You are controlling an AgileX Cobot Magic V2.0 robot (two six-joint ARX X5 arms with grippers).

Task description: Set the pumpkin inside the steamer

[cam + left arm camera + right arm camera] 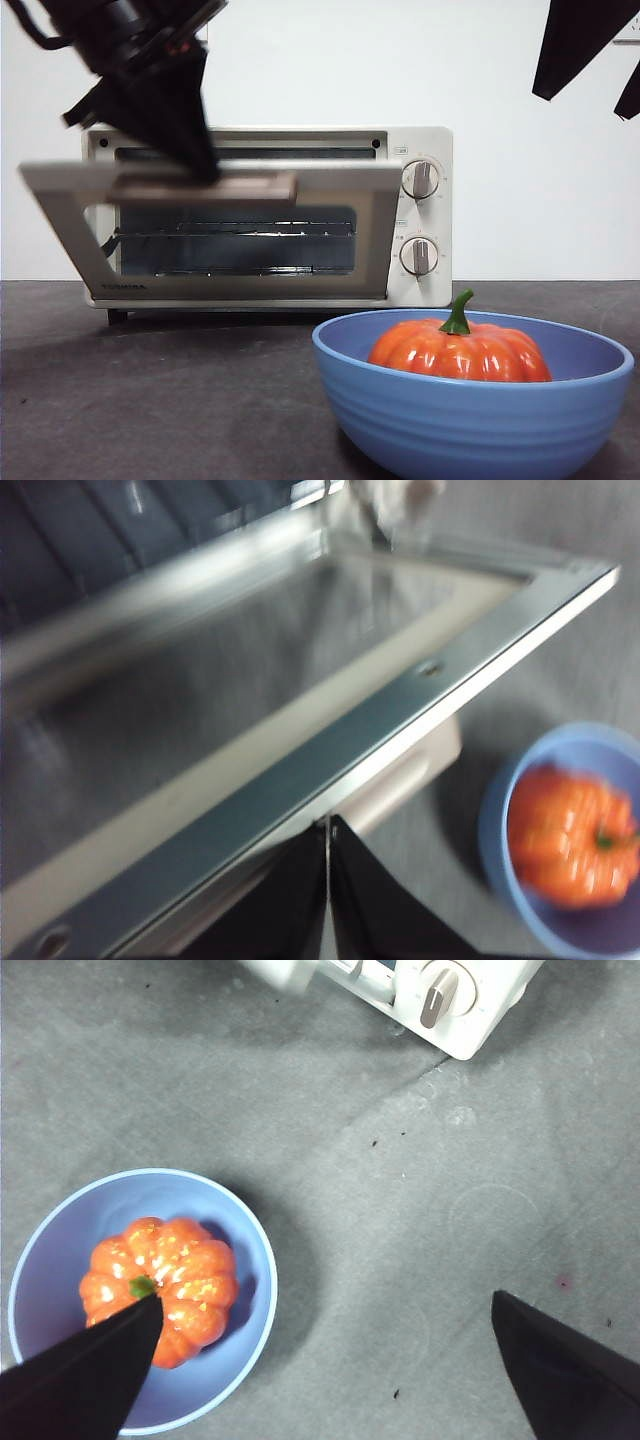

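We saw the left gripper (195,165) at the steamer's (420,215) door handle (205,187), its two black jaws pressed together so that only a thin seam showed between them in the left wrist view; the bar handle sat just at their tips, though blur kept us from telling whether it was truly pinched. The door (60,230) hung partly open, tilted outward. The right gripper (325,1350) hovered with its jaws spread wide and empty, above the table (400,1210) beside the bowl.

We counted one pumpkin (460,352), one blue bowl (470,420), one steamer with two round knobs (420,180). The pumpkin, glossy, ribbed and orange with a curved green stem, lay in the bowl, which was smooth and ringed with ridges. The steamer was cream and boxy with a wire rack (235,232) inside.
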